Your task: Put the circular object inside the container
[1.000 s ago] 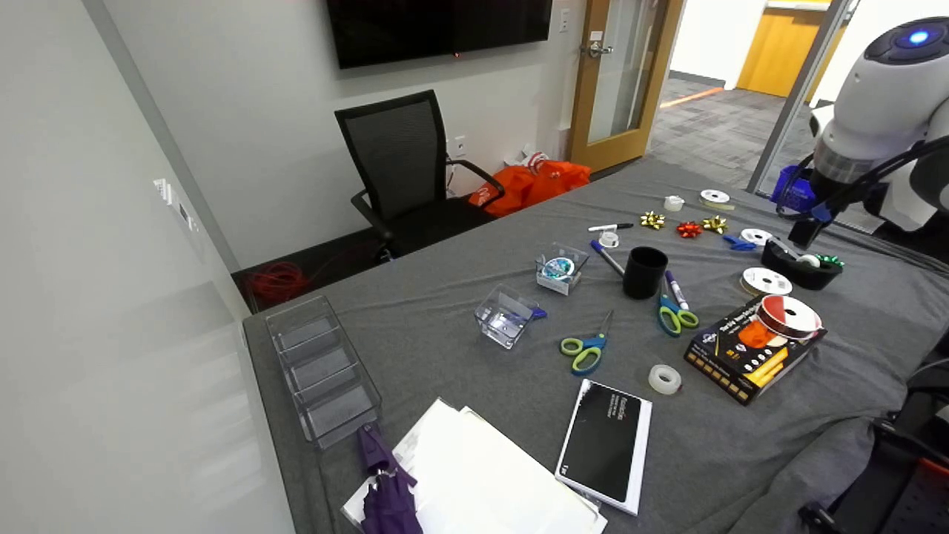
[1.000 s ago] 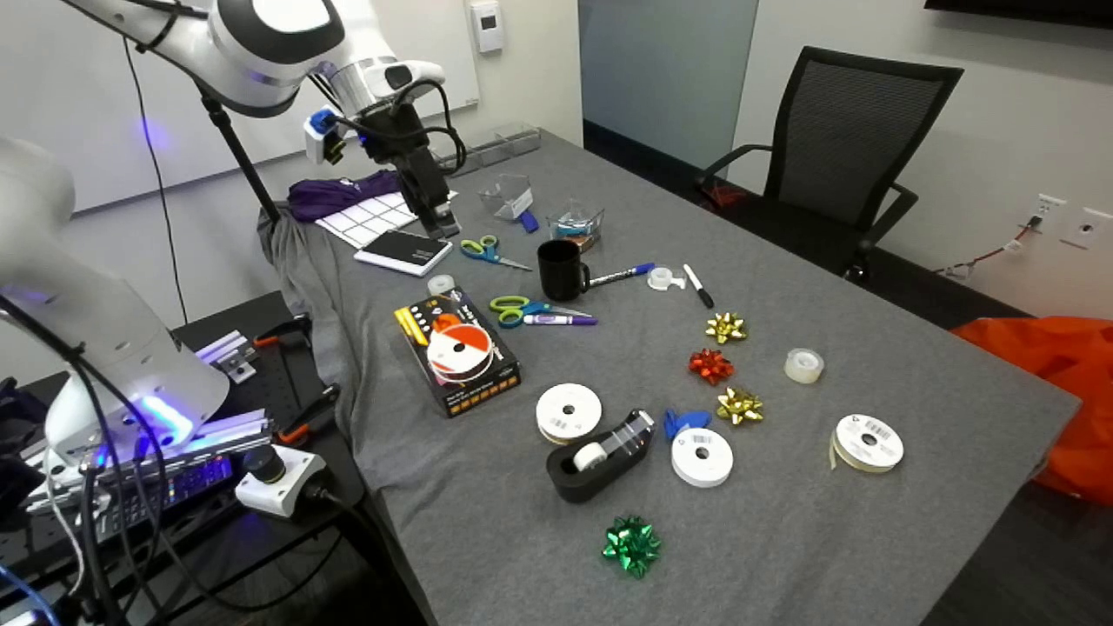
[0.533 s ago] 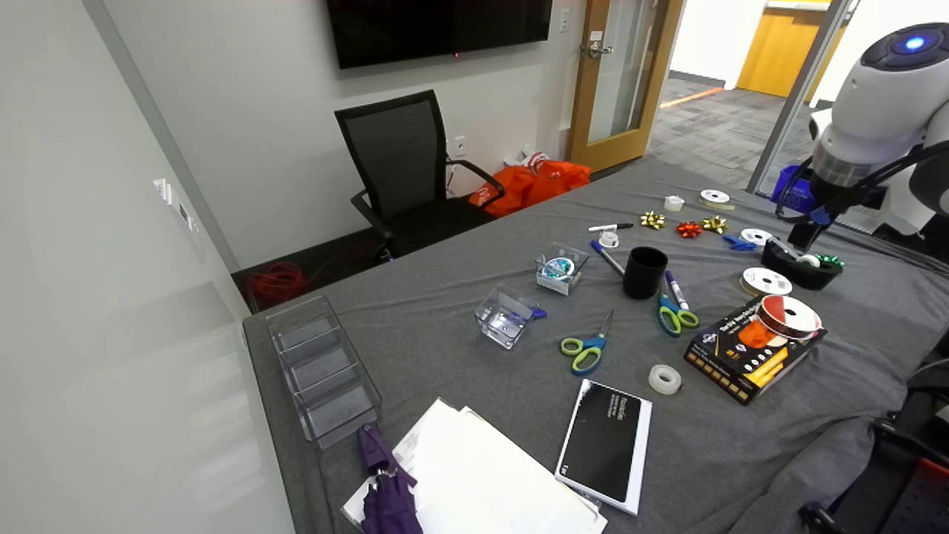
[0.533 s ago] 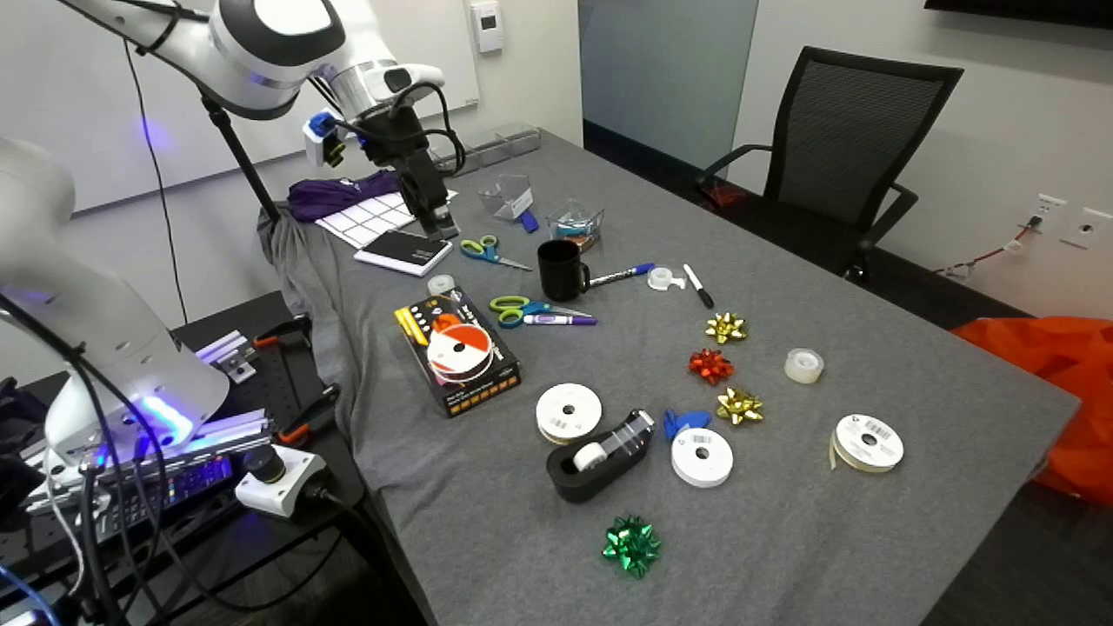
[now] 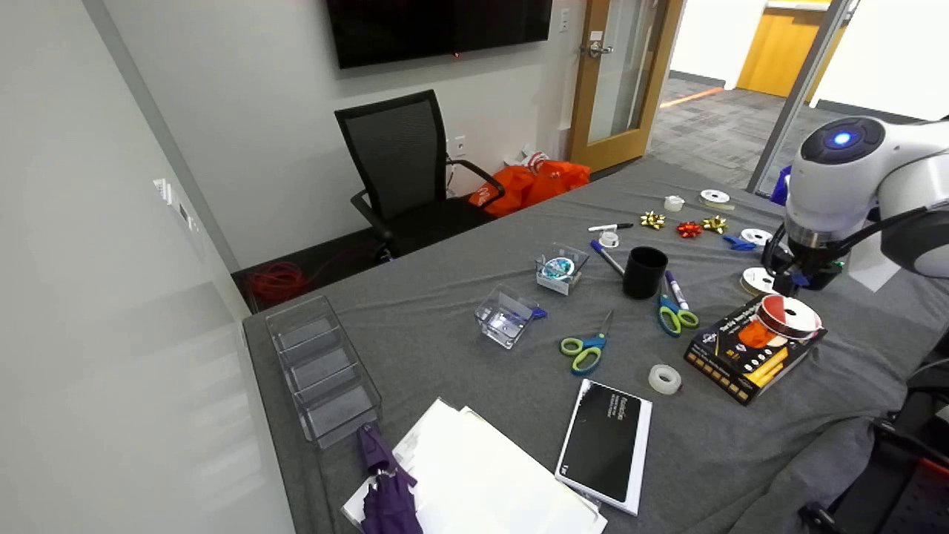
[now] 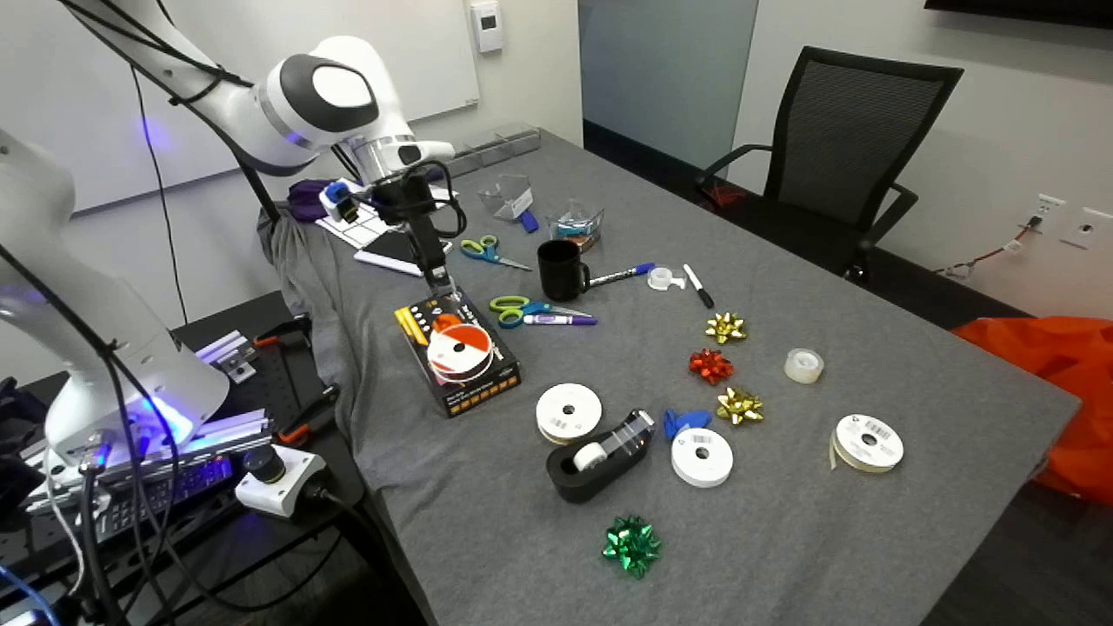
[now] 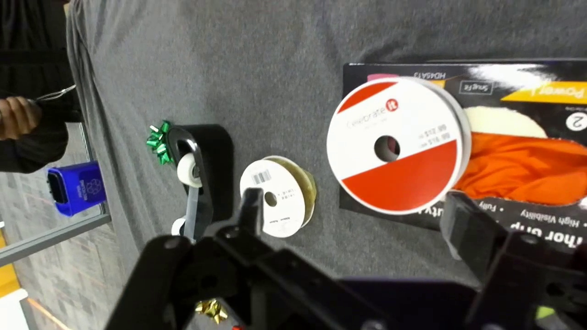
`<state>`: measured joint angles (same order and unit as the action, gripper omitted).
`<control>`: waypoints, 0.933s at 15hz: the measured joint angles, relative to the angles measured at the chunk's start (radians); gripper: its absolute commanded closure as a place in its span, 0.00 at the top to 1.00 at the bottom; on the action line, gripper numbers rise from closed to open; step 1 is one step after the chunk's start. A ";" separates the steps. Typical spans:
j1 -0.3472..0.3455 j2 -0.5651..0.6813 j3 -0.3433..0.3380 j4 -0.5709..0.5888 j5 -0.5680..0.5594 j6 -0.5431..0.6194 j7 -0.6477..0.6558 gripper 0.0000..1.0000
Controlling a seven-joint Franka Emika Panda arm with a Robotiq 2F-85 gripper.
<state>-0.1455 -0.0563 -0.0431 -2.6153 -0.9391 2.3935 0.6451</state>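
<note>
Several round objects are in view, and I cannot tell which one the task means. A red-and-white ribbon spool (image 7: 412, 178) lies flat on a black glove box (image 7: 550, 220); the spool also shows in both exterior views (image 5: 797, 313) (image 6: 459, 350). My gripper (image 7: 355, 201) is open and empty, its fingers wide apart above the box end near this spool. In an exterior view the gripper (image 6: 441, 280) is over the box's far end. Clear containers stand farther off: an empty cup (image 5: 508, 326), a cup holding a round teal item (image 5: 552, 283), and a divided tray (image 5: 319, 371).
A white ribbon spool (image 7: 279, 220) and black tape dispenser (image 7: 220, 169) lie beside the box. A tape roll (image 5: 665, 380), scissors (image 5: 586, 352), a black mug (image 6: 561, 271), markers, gift bows (image 6: 632, 546) and a boxed book (image 5: 604, 445) are spread on the table.
The arm has lowered almost straight down toward the glove box with the red-and-white spool. The objects on the table have not moved.
</note>
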 measured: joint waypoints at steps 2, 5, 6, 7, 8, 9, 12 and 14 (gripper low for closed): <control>0.008 0.056 -0.001 0.000 -0.006 0.011 0.055 1.00; 0.018 0.117 -0.007 0.001 -0.015 0.050 0.110 1.00; 0.019 0.133 -0.009 0.002 -0.023 0.063 0.127 1.00; 0.021 0.147 -0.014 0.004 -0.036 0.080 0.142 1.00; 0.023 0.159 -0.018 0.006 -0.050 0.093 0.158 1.00; 0.025 0.171 -0.023 0.010 -0.069 0.104 0.176 1.00; 0.031 0.204 -0.036 0.030 -0.129 0.120 0.229 1.00; 0.034 0.224 -0.042 0.047 -0.164 0.121 0.256 1.00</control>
<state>-0.1115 0.1677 -0.0849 -2.5685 -1.1033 2.5143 0.9014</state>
